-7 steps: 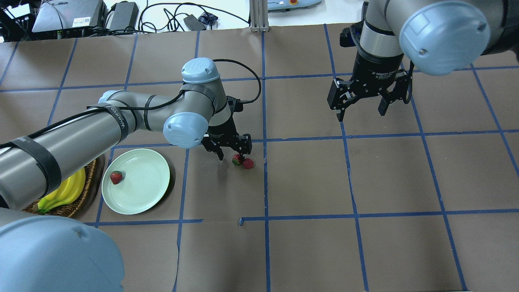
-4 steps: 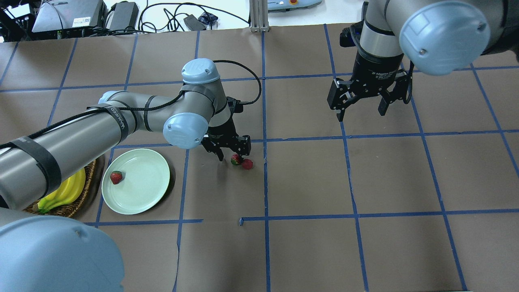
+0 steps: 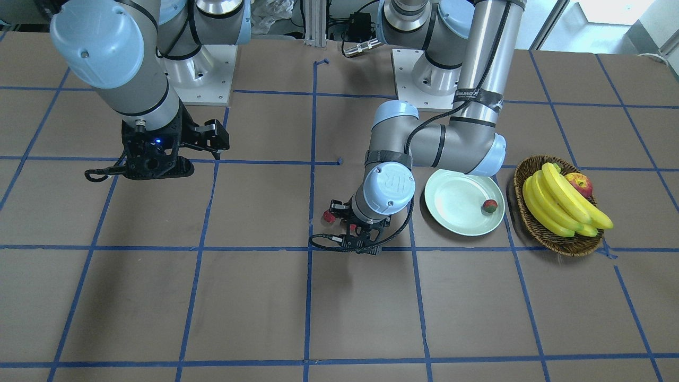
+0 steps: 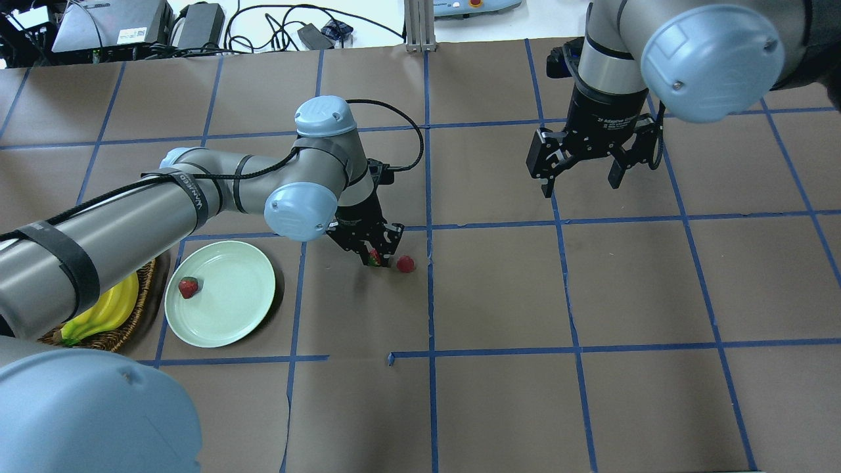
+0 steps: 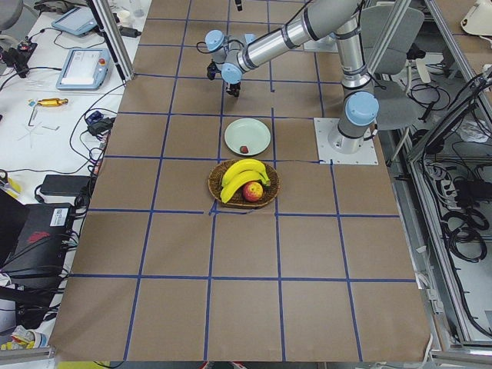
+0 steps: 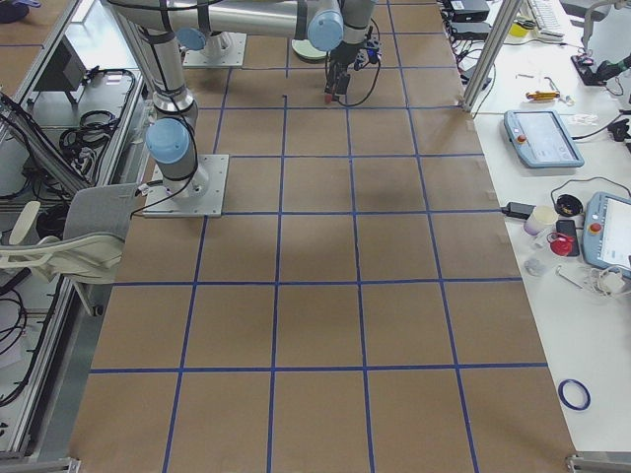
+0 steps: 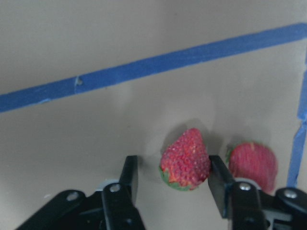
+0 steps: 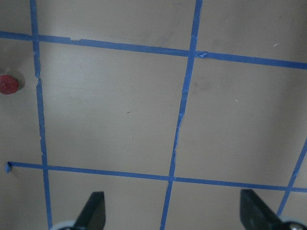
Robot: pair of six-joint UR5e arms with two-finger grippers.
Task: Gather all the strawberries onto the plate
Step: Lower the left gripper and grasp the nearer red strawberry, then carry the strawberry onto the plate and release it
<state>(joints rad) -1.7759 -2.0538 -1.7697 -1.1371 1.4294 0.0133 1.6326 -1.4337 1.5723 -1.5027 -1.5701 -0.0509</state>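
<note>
The left pincer [image 7: 172, 165] stands low over the table [image 7: 144, 38], partly open, with a finger on either side of one strawberry [image 7: 186, 160]. One finger touches the fruit and the other stands a little off it. A second strawberry [image 7: 253, 165] lies just outside the touching finger. Farther off, the plate [image 4: 243, 302] holds the third strawberry [image 4: 188, 287]. Well apart, the right pincer [image 4: 581, 174] hangs wide open and empty.
</note>
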